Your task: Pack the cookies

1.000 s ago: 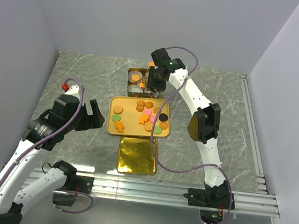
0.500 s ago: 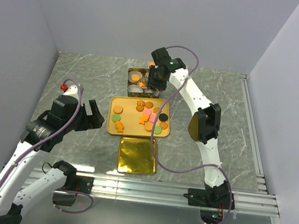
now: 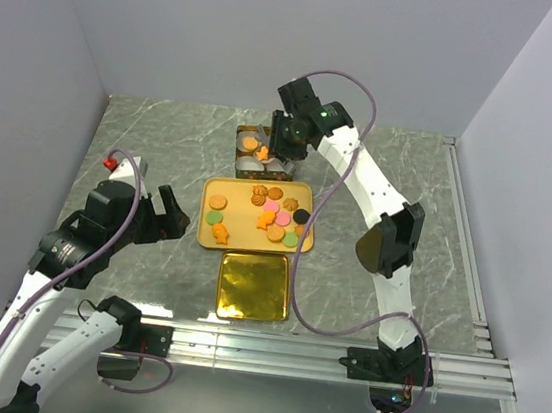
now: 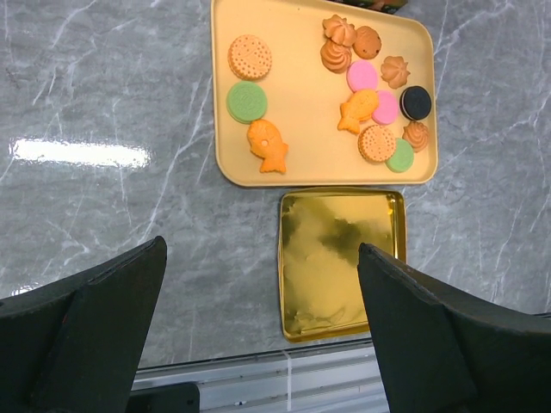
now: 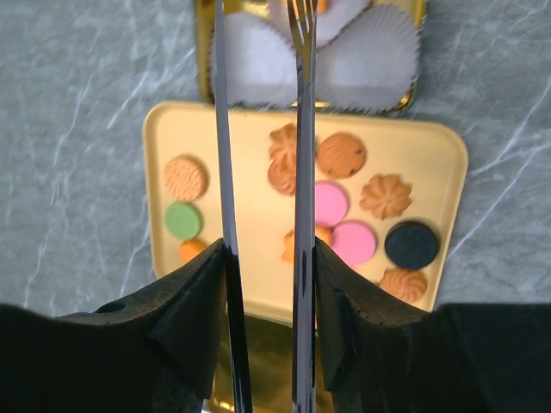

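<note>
Several cookies [image 3: 273, 216] in orange, tan, green, pink and black lie on a yellow tray [image 3: 243, 225]. They also show in the left wrist view [image 4: 357, 110] and the right wrist view [image 5: 331, 204]. My right gripper [image 3: 286, 142] is shut on metal tongs [image 5: 301, 129]. The tong tips reach over a gold tin [image 3: 242, 134] that holds white paper cups [image 5: 370, 69]. An orange cookie [image 3: 250, 143] lies in one cup. A scrap of orange shows at the tong tips; whether they hold it I cannot tell. My left gripper [image 3: 169, 216] is open and empty, left of the tray.
A gold lid [image 3: 254, 285] lies flat just in front of the tray, near the aluminium rail at the table's near edge; it also shows in the left wrist view [image 4: 340, 258]. Grey walls stand close on the left, back and right.
My right wrist has risen, keeping the tongs over the gold tin. My left arm has hardly moved.
</note>
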Available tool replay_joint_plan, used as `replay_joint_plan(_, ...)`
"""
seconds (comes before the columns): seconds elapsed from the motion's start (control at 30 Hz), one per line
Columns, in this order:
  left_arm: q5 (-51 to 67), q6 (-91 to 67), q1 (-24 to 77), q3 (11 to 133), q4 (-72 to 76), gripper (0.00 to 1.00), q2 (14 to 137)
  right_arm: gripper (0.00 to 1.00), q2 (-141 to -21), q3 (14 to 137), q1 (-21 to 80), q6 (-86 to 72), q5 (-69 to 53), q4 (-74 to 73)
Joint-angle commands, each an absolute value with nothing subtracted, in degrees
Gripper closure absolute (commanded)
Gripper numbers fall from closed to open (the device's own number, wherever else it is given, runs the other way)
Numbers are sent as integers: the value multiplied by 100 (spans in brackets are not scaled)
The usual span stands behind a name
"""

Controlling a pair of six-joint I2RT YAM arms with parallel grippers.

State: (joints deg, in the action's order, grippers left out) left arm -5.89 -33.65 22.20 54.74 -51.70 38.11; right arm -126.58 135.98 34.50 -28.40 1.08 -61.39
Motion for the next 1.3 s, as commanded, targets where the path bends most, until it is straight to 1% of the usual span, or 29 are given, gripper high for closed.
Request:
replay_joint_plan(0.0, -668, -3340, 2197, 5537, -5054, 1, 3753, 52, -12024, 13439, 3840, -2672, 333, -6284)
replay_joint_plan(0.33, -668, -3340, 2189, 5511, -5089, 1, 3630, 52, -11207, 12393, 4894, -2558, 843, -6591)
replay_joint_plan(0.63, -686, -3349, 2197, 5511, -5106, 0, 3437, 51, -10802, 11515, 5677, -2759, 1055, -6882)
replay_joint_plan(0.93, -694, -3357, 2197, 5502, -5115, 1, 3419, 51, -11012, 11487, 6082, -2848, 1063, -7136)
replay_joint_plan(1.27, -756, -3393, 2197, 5520, -5142, 0, 3375, 50, -11092, 11364, 6275, -2760, 1011, -7312)
